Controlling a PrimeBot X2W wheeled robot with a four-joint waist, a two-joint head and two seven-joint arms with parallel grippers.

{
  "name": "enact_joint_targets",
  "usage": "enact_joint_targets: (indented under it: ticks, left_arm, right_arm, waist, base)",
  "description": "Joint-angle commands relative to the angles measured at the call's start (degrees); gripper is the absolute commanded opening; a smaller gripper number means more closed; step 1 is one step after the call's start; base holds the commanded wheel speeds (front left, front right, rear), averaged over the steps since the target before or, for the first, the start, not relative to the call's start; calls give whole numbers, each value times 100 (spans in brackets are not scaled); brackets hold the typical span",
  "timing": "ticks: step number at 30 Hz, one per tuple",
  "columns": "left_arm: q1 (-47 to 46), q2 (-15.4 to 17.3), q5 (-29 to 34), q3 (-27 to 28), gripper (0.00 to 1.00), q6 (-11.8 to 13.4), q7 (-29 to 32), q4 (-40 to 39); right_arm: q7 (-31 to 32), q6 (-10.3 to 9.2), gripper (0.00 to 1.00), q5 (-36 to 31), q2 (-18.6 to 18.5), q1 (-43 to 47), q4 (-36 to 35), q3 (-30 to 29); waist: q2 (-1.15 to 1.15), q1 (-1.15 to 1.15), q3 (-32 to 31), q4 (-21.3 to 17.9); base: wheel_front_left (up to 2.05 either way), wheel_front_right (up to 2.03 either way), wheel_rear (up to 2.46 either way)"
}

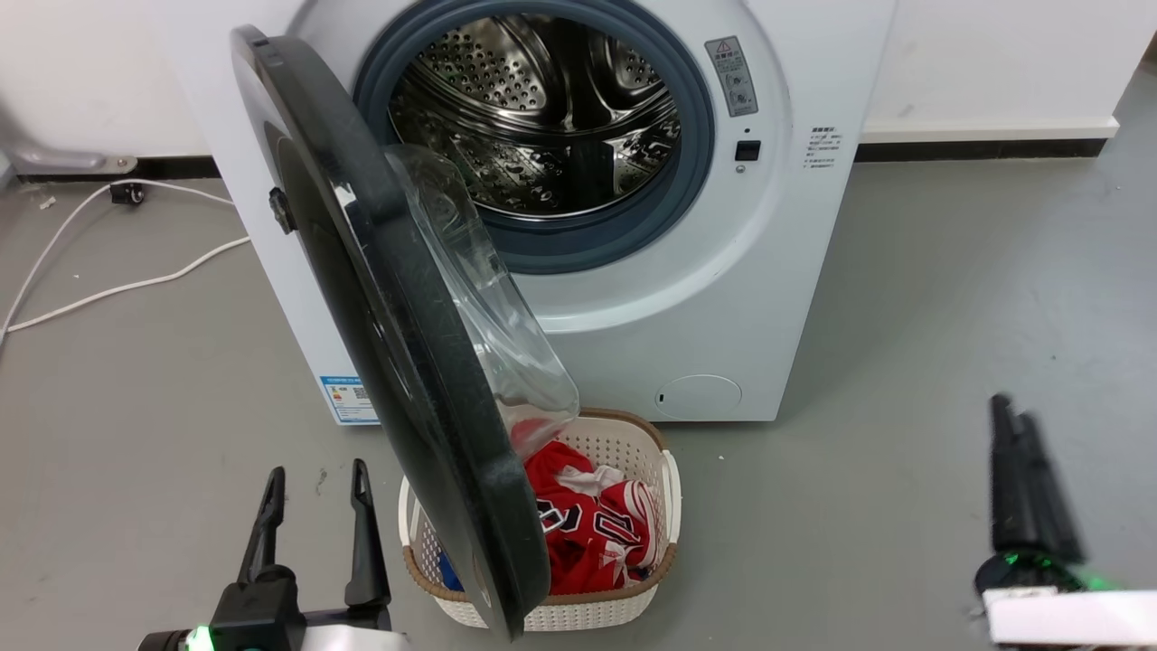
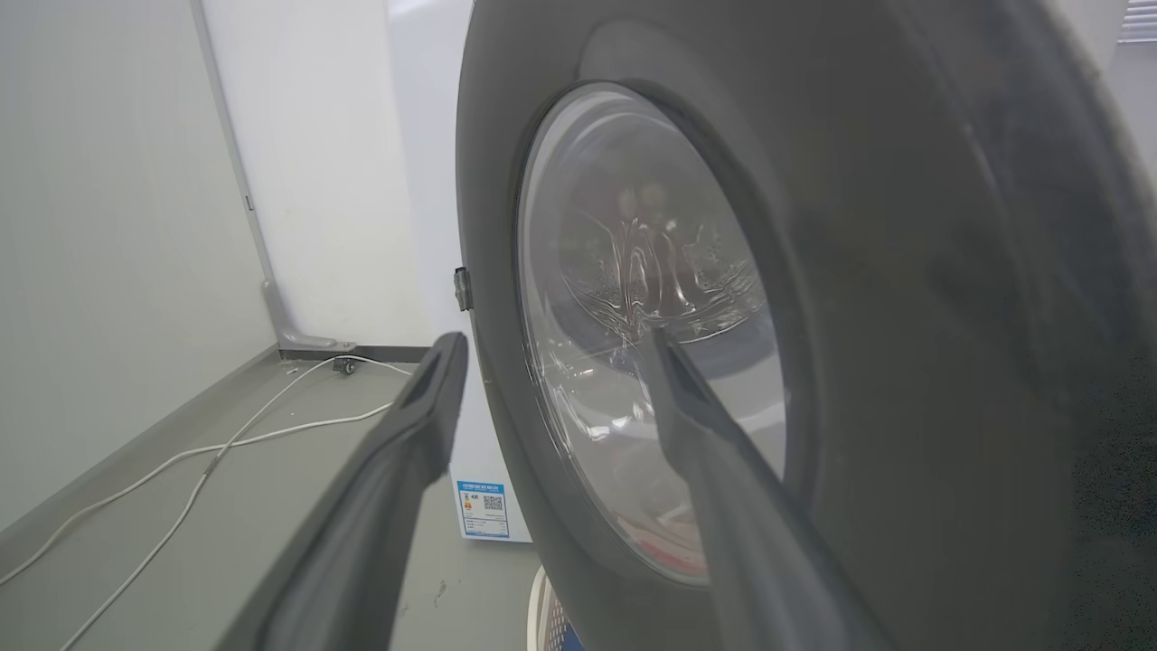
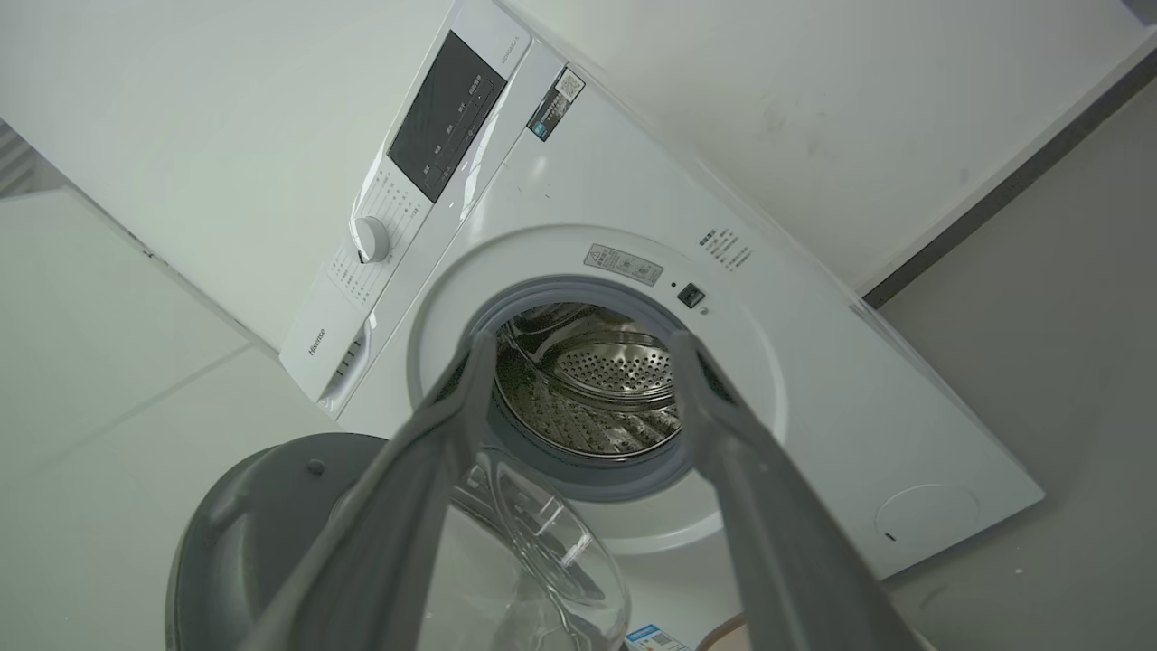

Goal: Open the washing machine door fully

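The white washing machine [image 1: 723, 271] stands against the wall, its steel drum [image 1: 542, 108] exposed. The washing machine door [image 1: 389, 362], a glossy black disc with a clear glass bowl [image 1: 488, 307], is hinged on the left and swung out roughly square to the front, edge-on toward me. My left gripper [image 1: 316, 470] is open, low on the floor side just left of the door's outer face, not touching it; in the left wrist view that gripper [image 2: 550, 344] faces the door [image 2: 904, 271]. My right gripper [image 1: 1011, 411] is open at the lower right, far from the machine [image 3: 813, 362].
A white woven basket [image 1: 664, 470] with a red jersey [image 1: 587, 524] sits on the floor under the door's lower edge. A white cable [image 1: 117, 289] trails across the grey floor at the left. The wall and its dark skirting run behind the machine.
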Motion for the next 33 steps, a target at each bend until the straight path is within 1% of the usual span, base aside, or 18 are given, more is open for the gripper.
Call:
enact_joint_targets:
  ticks: [1,3,4,5,6,8,11,14,16,17,20,23,27,33]
  left_arm:
    - [60,-5,10,9,100,14,-14,-22]
    - [41,-3,19,21,100,-6,-14,-24]
    - [31,-4,25,33,100,-7,-14,-26]
    - [31,-4,25,33,100,-7,-14,-26]
    - [12,-4,34,43,100,-21,-14,-28]
    - [-18,-6,40,38,100,-34,-14,-26]
    - [-30,-3,37,35,100,-39,-14,-26]
    - [-46,-3,27,30,100,-35,-14,-22]
    - [-50,-4,18,29,100,-32,-14,-15]
    - [-51,-3,15,27,100,-31,-14,-11]
    - [-48,-4,14,10,100,-26,-14,-12]
    - [-42,-4,20,-12,100,-21,-14,-9]
    - [-19,-3,40,-14,100,-8,-14,-11]
    - [18,-4,75,-3,100,-20,-14,-7]
  right_arm:
    - [-29,15,100,-954,57,-111,-302,-242]
    - [-23,15,100,-1981,185,-98,-529,-239]
    - [-24,14,100,-2321,242,-93,-647,-280]
    - [-24,14,100,-2321,242,-93,-647,-280]
    - [-26,8,100,-2922,299,-82,-802,-483]
    - [-26,8,100,-3683,355,-65,-882,-458]
    - [-27,8,100,-4750,380,-39,-921,-594]
    - [-27,8,100,-5533,394,69,-805,-728]
    - [-28,8,100,-5833,394,83,-668,-799]
    - [-28,8,100,-5966,395,120,-535,-801]
    - [-28,8,100,-6098,393,147,-331,-804]
    - [-28,8,100,-6112,394,202,-43,-825]
    - [-28,8,100,-5844,395,237,224,-833]
    - [-29,8,100,-5500,394,325,382,-719]
  waist:
    - [0,0,23,-21]
    - [0,0,43,-27]
    - [0,0,53,-29]
    - [0,0,53,-29]
    - [0,0,72,-33]
    - [0,0,87,-20]
    - [0,0,102,0]
    - [0,0,113,22]
    - [0,0,116,34]
    - [0,0,115,40]
    - [0,0,112,50]
    - [0,0,102,67]
    - [0,0,85,75]
    - [0,0,65,68]
  base:
    - [0,0,0]
    - [0,0,0]
    - [0,0,0]
    - [0,0,0]
    - [0,0,0]
    - [0,0,0]
    - [0,0,0]
    - [0,0,0]
    - [0,0,0]
    - [0,0,0]
    - [0,0,0]
    - [0,0,0]
    - [0,0,0]
    - [0,0,0]
